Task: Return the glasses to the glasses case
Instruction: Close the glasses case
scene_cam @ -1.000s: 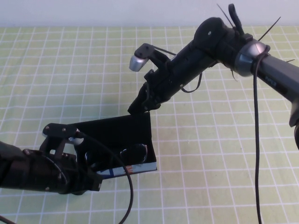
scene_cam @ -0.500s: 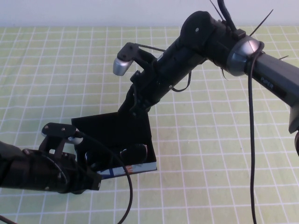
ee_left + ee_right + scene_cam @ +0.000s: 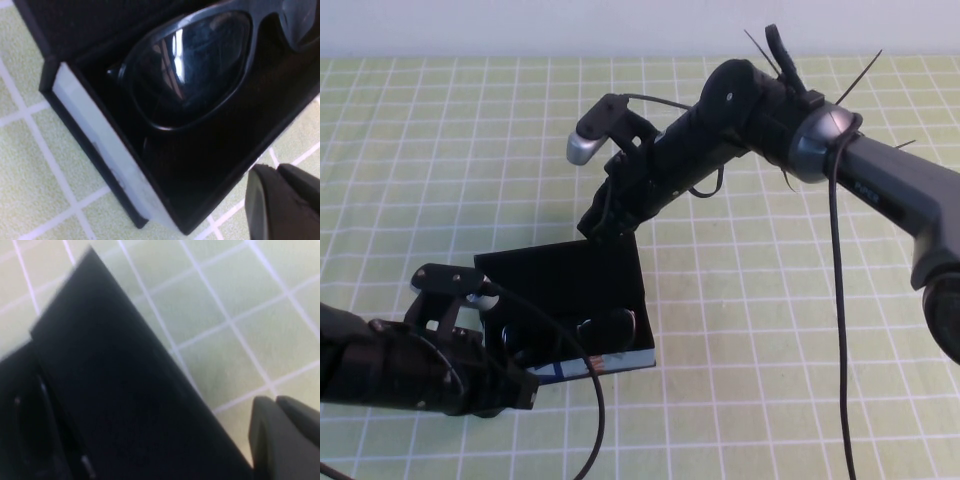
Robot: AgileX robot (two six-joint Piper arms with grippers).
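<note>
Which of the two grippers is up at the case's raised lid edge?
The right gripper, shut, at the far edge of the glasses case's lid; the left gripper sits low at the case's front left corner.

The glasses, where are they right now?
In the high view, the glasses lie inside the open glasses case at the table's near left, beside the left claw and below the shut right claw.

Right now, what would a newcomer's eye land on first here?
The open glasses case on the green grid cloth, with the black glasses lying inside it. The right gripper, fingers shut, sits at the raised lid's far edge, while the left gripper rests against the case's near-left corner.
</note>
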